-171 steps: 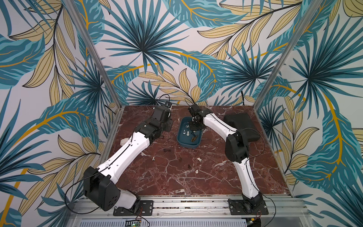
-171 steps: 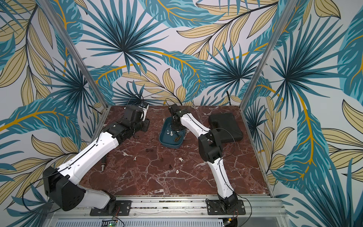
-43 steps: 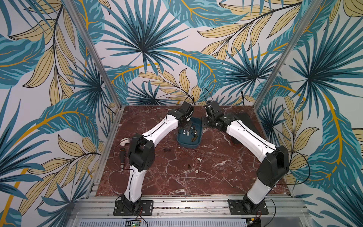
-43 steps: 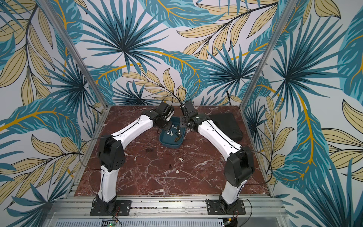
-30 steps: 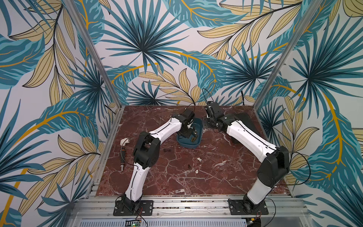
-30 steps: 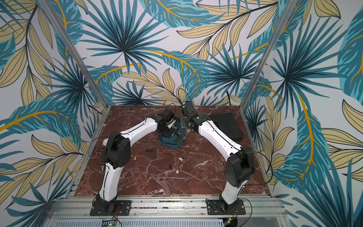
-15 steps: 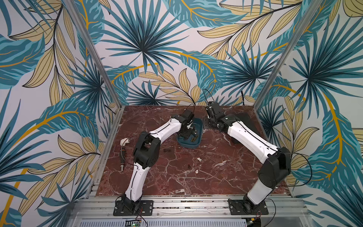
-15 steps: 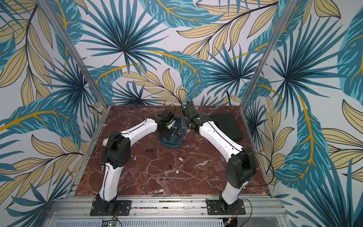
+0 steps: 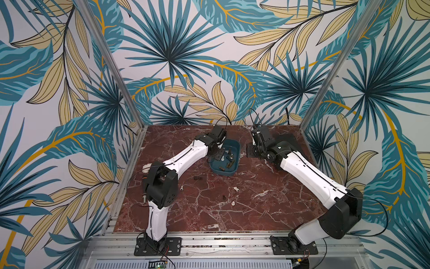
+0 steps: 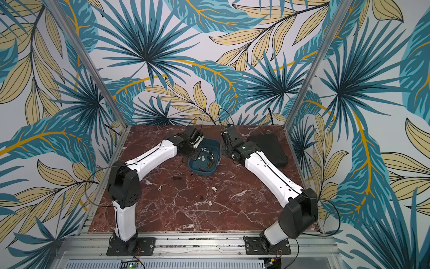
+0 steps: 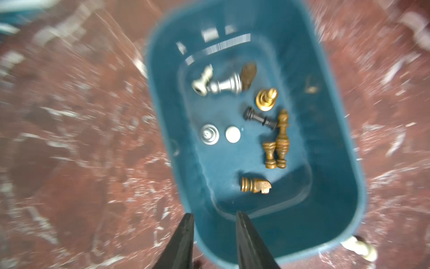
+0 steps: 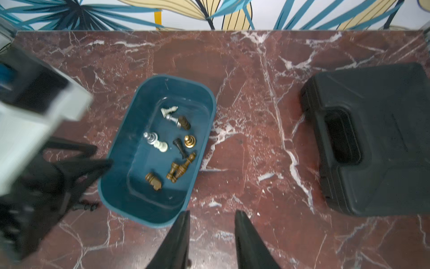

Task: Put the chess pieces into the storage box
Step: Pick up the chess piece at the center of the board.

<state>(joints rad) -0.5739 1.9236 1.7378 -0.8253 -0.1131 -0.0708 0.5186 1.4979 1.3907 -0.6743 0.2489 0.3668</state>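
Left gripper (image 11: 214,214) part-open, empty, over storage box (image 12: 121,149) rim | right gripper (image 12: 212,212) part-open, empty, just beside it | box near desk (image 9: 209,216) back edge, chess pieces (image 12: 185,165) inside, more loose mid-desk

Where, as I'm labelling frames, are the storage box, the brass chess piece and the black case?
storage box (image 12: 124,151): right wrist view, on its inner side wall.
brass chess piece (image 12: 190,141): right wrist view, on its rounded body.
black case (image 12: 384,104): right wrist view, on the flat lid beside the handle recess.
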